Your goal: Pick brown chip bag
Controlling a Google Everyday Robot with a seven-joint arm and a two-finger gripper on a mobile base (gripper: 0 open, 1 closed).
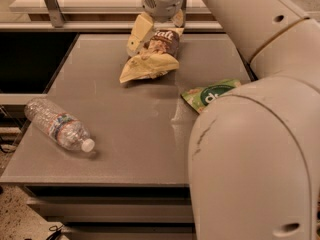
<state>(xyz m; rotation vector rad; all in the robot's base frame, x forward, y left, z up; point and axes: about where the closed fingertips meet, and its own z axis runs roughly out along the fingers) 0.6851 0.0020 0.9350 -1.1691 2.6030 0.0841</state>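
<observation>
The brown chip bag lies crinkled at the far middle of the grey table, with its dark brown "Salt" end pointing away and its pale yellow end towards me. My gripper comes down from the top edge and stands over the bag's brown end. One cream finger is at the bag's left side and the other finger is at its right. The jaws are apart around the bag, which rests on the table.
A green "dang" pouch lies at the right, half hidden behind my big cream arm, which fills the right and lower right. A clear water bottle lies at the near left. A shelf rail runs behind the table.
</observation>
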